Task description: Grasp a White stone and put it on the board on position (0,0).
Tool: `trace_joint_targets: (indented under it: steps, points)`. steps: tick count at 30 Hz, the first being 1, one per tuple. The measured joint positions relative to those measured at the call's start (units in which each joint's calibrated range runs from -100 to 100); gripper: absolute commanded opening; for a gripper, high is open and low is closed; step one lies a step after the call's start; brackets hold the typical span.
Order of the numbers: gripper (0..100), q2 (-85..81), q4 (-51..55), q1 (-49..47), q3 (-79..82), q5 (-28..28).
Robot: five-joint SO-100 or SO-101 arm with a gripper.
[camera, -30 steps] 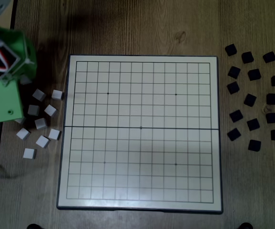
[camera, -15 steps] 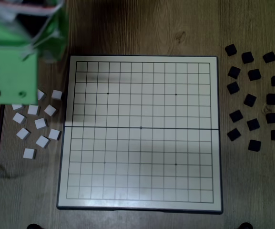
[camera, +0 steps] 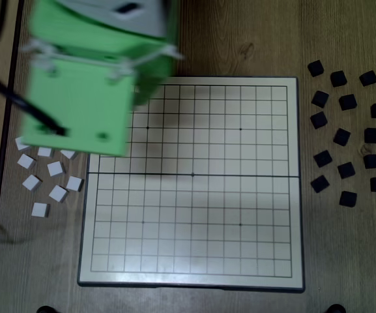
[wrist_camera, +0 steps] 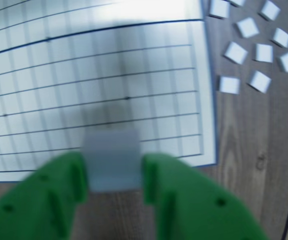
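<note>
Right, your table [camera: 240, 39] is a brown wood-grain surface, and the board [camera: 194, 248] fills the middle of it in the fixed view, grey rim all round, thin grid lines, one dark line across the middle. The green arm [camera: 83, 98] looms large over the board's far-left corner there, blurred, covering some of the spare white stones [camera: 57, 193] scattered on the table just left of the board. Over on the right, well apart from the board, sit the black stones [camera: 346, 169] in a loose cluster.

In the wrist view you've got it: the green fingers [wrist_camera: 59, 200] are closed snugly on either side of the White stone [wrist_camera: 112, 160], which fills the gap between them. It's blurred, but it's clearly held, hanging over the board's edge where grid meets bare wood. The gripper [wrist_camera: 115, 177] points almost straight down.

Position (0,0) [camera: 193, 175], the dotted crossing on the dark middle line, sits bare in the fixed view, well apart from the arm.
</note>
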Motion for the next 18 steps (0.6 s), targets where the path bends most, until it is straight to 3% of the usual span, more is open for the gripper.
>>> trace_joint_targets:
  steps: [9,18]
  points:
    - [6,0.0,0.0,-8.41,-4.38,-4.98]
    - [6,3.47,0.0,-11.0,-7.51,-5.23]
